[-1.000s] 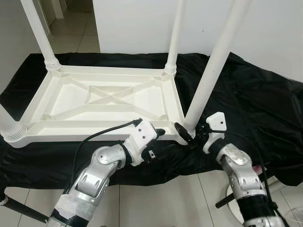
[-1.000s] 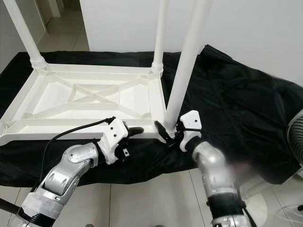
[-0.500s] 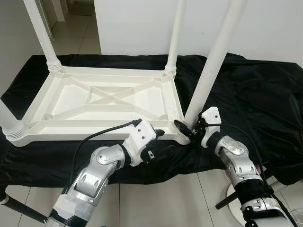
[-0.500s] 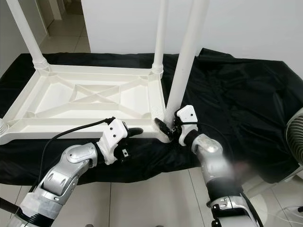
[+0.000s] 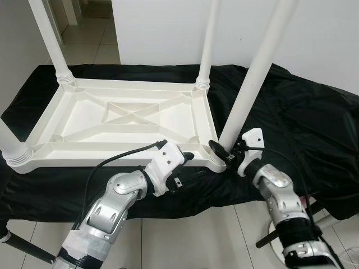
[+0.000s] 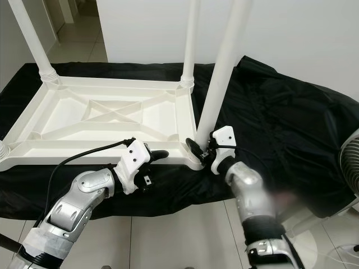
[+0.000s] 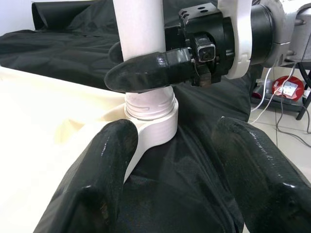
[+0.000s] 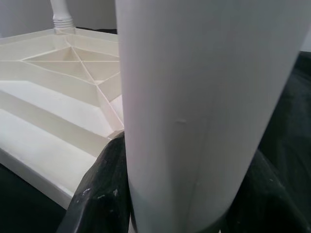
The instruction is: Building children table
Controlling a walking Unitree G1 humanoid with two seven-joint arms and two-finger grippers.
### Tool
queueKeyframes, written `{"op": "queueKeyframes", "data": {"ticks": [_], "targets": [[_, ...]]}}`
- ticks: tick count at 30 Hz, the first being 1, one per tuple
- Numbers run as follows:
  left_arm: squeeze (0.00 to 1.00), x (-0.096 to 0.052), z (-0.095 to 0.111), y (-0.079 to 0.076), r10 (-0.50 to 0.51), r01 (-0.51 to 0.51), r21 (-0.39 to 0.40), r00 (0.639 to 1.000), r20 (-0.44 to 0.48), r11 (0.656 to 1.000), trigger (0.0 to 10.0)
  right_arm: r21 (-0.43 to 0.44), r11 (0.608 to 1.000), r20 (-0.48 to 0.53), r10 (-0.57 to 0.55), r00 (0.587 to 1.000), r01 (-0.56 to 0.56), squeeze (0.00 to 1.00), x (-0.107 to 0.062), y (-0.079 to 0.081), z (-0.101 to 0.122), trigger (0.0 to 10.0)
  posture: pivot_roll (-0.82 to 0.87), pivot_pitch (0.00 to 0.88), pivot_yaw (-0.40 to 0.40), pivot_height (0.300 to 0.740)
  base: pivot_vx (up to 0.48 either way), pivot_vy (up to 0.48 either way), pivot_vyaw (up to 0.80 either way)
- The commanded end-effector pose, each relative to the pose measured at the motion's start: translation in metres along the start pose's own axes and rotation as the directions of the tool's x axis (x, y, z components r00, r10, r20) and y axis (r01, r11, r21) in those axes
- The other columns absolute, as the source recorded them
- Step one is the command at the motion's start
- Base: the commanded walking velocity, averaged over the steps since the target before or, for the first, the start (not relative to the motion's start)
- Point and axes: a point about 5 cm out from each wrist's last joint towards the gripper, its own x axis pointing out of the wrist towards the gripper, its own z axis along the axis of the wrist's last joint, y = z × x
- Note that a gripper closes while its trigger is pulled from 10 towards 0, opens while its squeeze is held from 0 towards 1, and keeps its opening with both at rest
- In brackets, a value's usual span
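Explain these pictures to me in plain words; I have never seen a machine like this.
This is a two-armed humanoid robot. Two pictures come from its head, looking down; two come from cameras on its wrists. A white plastic table lies upside down on a black cloth. The right pincer is closed around the base of the near table leg, where it enters its corner socket. The left pincer is open, resting at the table's near edge beside that socket.

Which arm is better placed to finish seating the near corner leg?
Right, probably: the right gripper already clasps the leg just above its socket; the left gripper sits open beside the tabletop.
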Motion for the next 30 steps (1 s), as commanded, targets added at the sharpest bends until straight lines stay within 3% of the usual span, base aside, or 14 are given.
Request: {"op": "queueKeyframes", "data": {"ticks": [1, 9, 13, 17, 18, 19, 20, 21, 23, 26, 30], "targets": [[0.0, -0.001, 0.001, 0.004, 0.036, -0.036, 0.004, 0.999, -0.01, 0.999, 10.0, 0.017, 0.999, 0.001, -0.051, 0.999, 0.051, 0.0, -0.002, 0.006, 0.0, 10.0, -0.07, 0.031, -0.026, 0.74, 0.0, 0.0, 0.0], [0.0, -0.002, 0.001, 0.006, 0.053, -0.053, 0.001, 0.998, -0.014, 0.999, 10.0, 0.082, 0.985, 0.035, -0.152, 0.988, 0.149, 0.0, -0.002, 0.025, 0.004, 10.0, -0.08, 0.047, -0.021, 0.74, 0.0, 0.0, 0.0], [0.0, -0.002, 0.0, 0.006, 0.056, -0.056, -0.004, 0.998, -0.015, 0.998, 10.0, 0.143, 0.941, 0.02, -0.312, 0.95, 0.306, 0.0, -0.005, 0.033, 0.004, 10.0, -0.08, 0.057, -0.022, 0.74, 0.0, 0.0, 0.0], [0.0, -0.002, 0.0, 0.006, 0.06, -0.06, -0.005, 0.998, -0.017, 0.998, 10.0, 0.157, 0.92, 0.012, -0.365, 0.931, 0.359, 0.0, -0.007, 0.036, 0.005, 10.0, -0.08, 0.062, -0.023, 0.74, 0.0, 0.0, 0.0], [0.0, -0.003, 0.0, 0.006, 0.063, -0.063, -0.006, 0.998, -0.017, 0.998, 10.0, 0.163, 0.888, -0.004, -0.436, 0.9, 0.431, 0.0, -0.01, 0.037, 0.003, 10.0, -0.08, 0.062, -0.023, 0.74, 0.0, 0.0, 0.0], [0.0, -0.003, -0.001, 0.006, 0.067, -0.067, -0.01, 0.998, -0.018, 0.998, 10.0, 0.162, 0.806, -0.041, -0.571, 0.82, 0.569, 0.0, -0.015, 0.04, -0.001, 10.0, -0.08, 0.065, -0.023, 0.74, 0.0, 0.0, 0.0], [0.0, -0.003, -0.001, 0.006, 0.067, -0.067, -0.011, 0.998, -0.018, 0.998, 10.0, 0.162, 0.781, -0.052, -0.604, 0.795, 0.604, 0.0, -0.016, 0.041, -0.002, 10.0, -0.08, 0.065, -0.023, 0.74, 0.0, 0.0, 0.0], [0.0, -0.003, -0.001, 0.006, 0.067, -0.067, -0.011, 0.998, -0.018, 0.998, 10.0, 0.162, 0.781, -0.052, -0.604, 0.795, 0.604, 0.0, -0.016, 0.041, -0.002, 10.0, -0.08, 0.065, -0.023, 0.74, 0.0, 0.0, 0.0], [0.0, -0.003, -0.001, 0.006, 0.069, -0.069, -0.012, 0.997, -0.018, 0.998, 10.0, 0.168, 0.735, -0.072, -0.655, 0.752, 0.657, 0.0, -0.017, 0.043, -0.003, 10.0, -0.08, 0.07, -0.026, 0.74, 0.0, 0.0, 0.0], [0.0, -0.003, -0.001, 0.007, 0.071, -0.072, -0.012, 0.997, -0.019, 0.997, 10.0, 0.16, 0.706, -0.098, -0.684, 0.723, 0.69, 0.0, -0.016, 0.047, -0.003, 10.0, -0.08, 0.074, -0.025, 0.74, 0.0, 0.0, 0.0], [0.0, -0.003, -0.001, 0.008, 0.077, -0.077, -0.013, 0.997, -0.02, 0.997, 10.0, 0.14, 0.704, -0.103, -0.689, 0.718, 0.696, 0.0, -0.015, 0.048, -0.002, 10.0, -0.08, 0.083, -0.023, 0.74, 0.0, 0.0, 0.0]]}}
